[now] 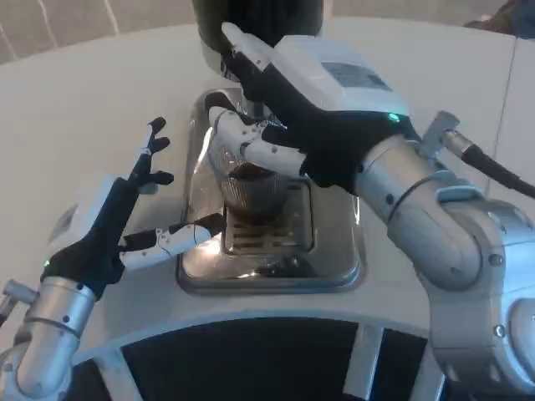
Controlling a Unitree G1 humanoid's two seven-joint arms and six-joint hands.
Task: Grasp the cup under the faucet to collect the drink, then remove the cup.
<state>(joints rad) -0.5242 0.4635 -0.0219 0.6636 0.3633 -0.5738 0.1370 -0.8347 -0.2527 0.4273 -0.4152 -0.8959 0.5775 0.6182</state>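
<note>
Clear cup (251,188) w/ dark drink sits upright on drip tray (334,267), under dispenser (255,21). R hand (288,125) open above cup, not gripping it. L hand (134,213) spread, holding nothing, just left of tray. Likely thin plastic: light, squashy, slick if wet; hold mid-wall, gentle squeeze, keep level, liquid could slop

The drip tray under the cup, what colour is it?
Shiny silver metal, the drip tray shows best in the head view.
</note>
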